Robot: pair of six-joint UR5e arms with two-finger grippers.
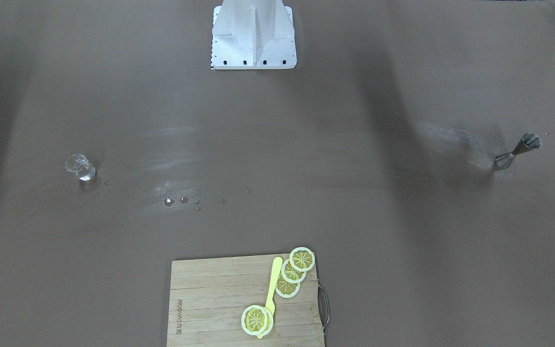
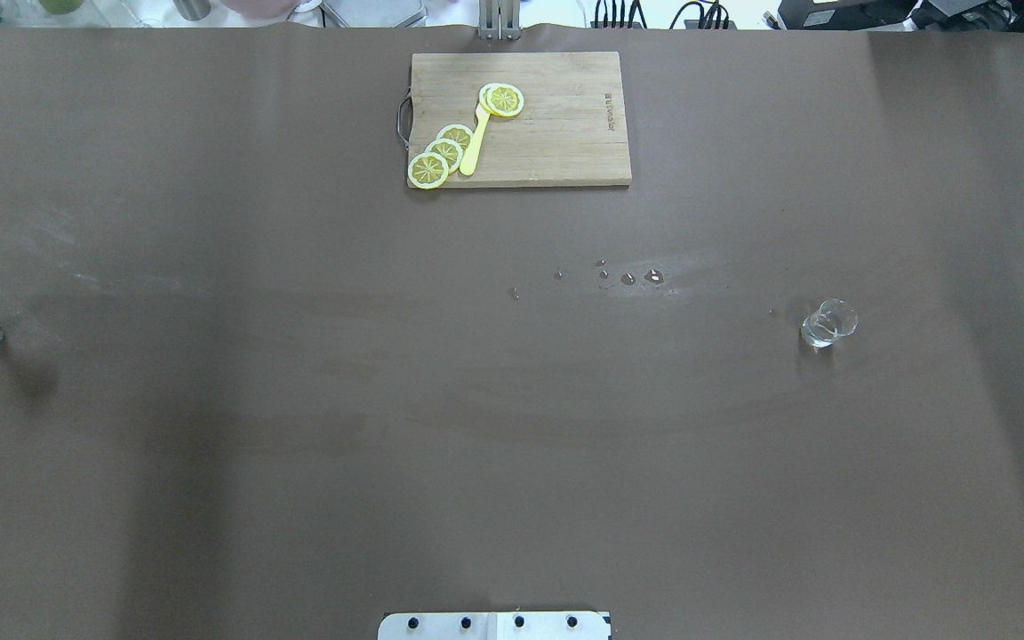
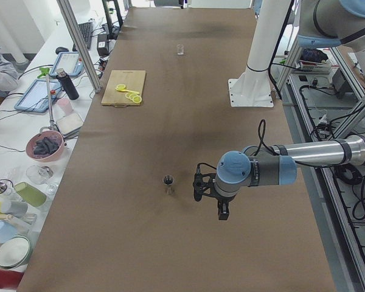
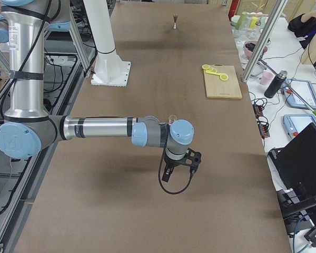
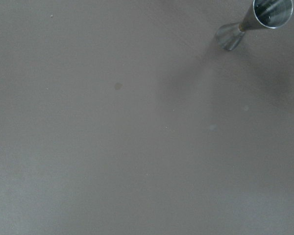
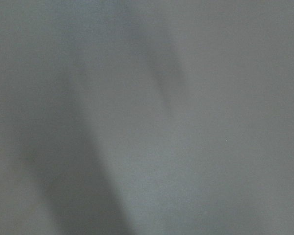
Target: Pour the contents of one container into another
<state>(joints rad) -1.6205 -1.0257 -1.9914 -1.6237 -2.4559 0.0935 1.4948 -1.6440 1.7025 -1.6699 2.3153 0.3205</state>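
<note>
The glass cup (image 1: 80,167) stands upright far out on the robot's right and the metal jigger (image 1: 518,150) upright far out on its left, each near its own arm, likely so either can be reached easily. Only the side views show the left gripper (image 3: 199,191) and right gripper (image 4: 195,158), both above the table (image 2: 299,444) and touching neither vessel; their jaws are wide open. The front and overhead views show droplets (image 2: 628,277) on the table between the two.

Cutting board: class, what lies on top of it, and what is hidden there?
On the cutting board lie several overlapping lemon slices and a yellow utensil. One of them covers part of the utensil's end, so its shape cannot be seen.
</note>
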